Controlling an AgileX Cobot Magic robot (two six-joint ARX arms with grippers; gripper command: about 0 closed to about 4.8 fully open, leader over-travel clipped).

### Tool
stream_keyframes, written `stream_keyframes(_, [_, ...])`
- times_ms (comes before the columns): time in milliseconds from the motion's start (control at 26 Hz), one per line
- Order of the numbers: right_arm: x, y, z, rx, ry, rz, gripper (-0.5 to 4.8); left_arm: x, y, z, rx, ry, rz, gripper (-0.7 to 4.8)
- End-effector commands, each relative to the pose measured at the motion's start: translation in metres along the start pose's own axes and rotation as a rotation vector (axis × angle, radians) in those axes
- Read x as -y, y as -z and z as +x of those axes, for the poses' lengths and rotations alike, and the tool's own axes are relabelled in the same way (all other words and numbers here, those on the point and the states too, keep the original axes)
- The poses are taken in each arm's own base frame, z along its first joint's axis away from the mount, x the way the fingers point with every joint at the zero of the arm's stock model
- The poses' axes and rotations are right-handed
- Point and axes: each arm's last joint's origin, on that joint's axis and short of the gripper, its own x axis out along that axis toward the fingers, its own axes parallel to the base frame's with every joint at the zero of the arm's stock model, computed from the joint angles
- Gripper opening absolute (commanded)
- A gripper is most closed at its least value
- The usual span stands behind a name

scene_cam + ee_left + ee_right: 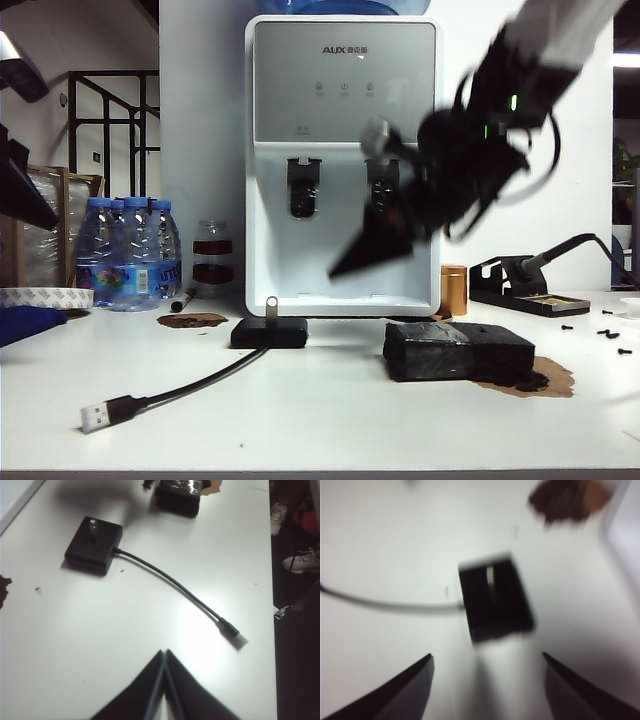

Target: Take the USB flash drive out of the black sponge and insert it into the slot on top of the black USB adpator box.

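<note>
The flat black USB adpator box (269, 333) lies mid-table in front of the dispenser. The silvery USB flash drive (271, 303) stands upright in the slot on its top face. Its black cable (205, 384) runs to a silver plug (94, 416). To the right sits the black sponge (457, 352). My right gripper (345, 265) hangs blurred in the air above and right of the box. In its wrist view this gripper (486, 655) is open and empty over the box (496, 602) and drive (490, 575). My left gripper (164, 652) is shut and empty, well apart from the box (94, 544).
A water dispenser (342, 160) stands behind the box. Water bottles (128, 250) and a tape roll (30, 297) are at the left. A soldering stand (525, 290) and small screws (610, 332) are at the right. Brown stains (190, 320) mark the table.
</note>
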Motion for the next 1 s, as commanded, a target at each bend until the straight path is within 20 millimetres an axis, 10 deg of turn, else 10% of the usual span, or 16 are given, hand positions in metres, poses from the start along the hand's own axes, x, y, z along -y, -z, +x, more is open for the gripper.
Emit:
stream_keyframes(38, [-0.008,-0.025,-0.022,0.023,0.044,-0.007,3.21,-0.001,0.0,-0.001,0.024,-0.003,0.002,-0.04])
stream_keyframes(192, [-0.02,-0.045,-0.046,0.064,0.094,-0.011,1.62,0.0,-0.002,-0.002,0.048,0.001,0.0,-0.04])
stream_keyframes(577, [-0.069,-0.063,-0.102,0.135,0.32,0.084,0.83,0.015,-0.015,-0.039,0.333,-0.075,0.044,-0.04])
stream_keyframes(1000, [-0.153,-0.053,-0.164,0.227,0.539,0.159,0.21,0.124,-0.04,-0.137,0.637,-0.325,-0.104,-0.04])
